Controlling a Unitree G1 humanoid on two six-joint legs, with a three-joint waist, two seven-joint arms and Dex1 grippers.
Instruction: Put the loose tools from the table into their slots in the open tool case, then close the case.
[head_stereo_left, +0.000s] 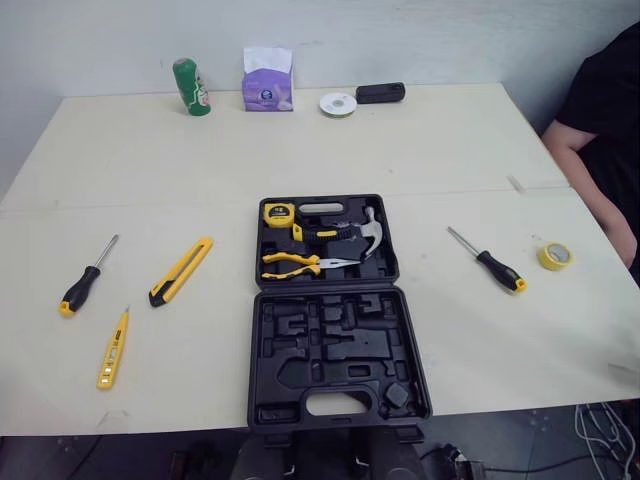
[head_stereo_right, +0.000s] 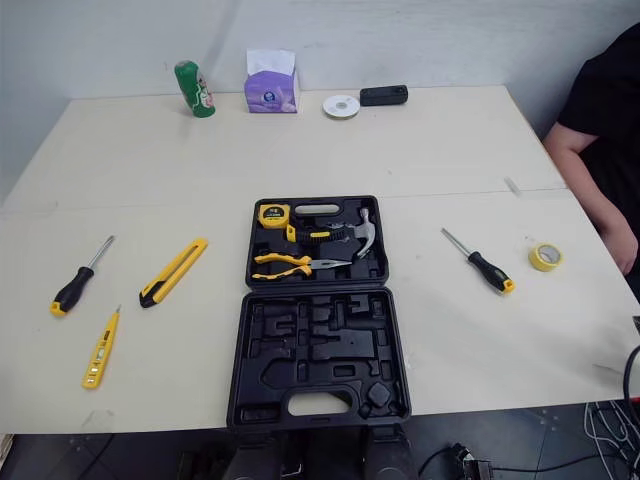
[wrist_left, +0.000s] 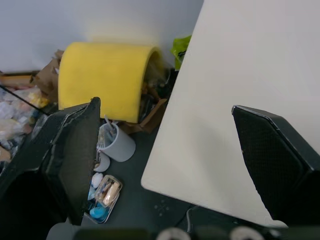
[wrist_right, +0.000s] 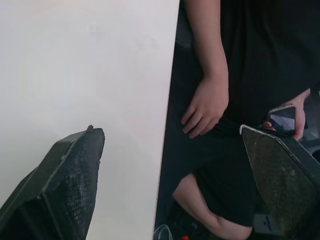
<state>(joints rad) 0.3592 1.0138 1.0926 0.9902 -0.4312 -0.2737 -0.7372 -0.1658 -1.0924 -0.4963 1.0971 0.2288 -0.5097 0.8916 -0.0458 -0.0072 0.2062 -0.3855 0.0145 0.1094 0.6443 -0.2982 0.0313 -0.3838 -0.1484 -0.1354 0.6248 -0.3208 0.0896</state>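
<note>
Left gripper (wrist_left: 164, 104) and right gripper (wrist_right: 168, 128) are spread, empty; tool case (head_stereo_left: 330, 345) lies open, screwdriver (head_stereo_left: 488, 262) at its 3 o'clock.

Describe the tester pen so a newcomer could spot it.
From the open tool case, look to the robot's left, where three tools lie. The tester pen is nearest the front edge: slim, with an all-yellow body, unlike the black-handled screwdriver and wider knife.

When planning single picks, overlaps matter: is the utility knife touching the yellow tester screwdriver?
Apart. Left eye view shows bare table between utility knife and tester screwdriver.
</note>
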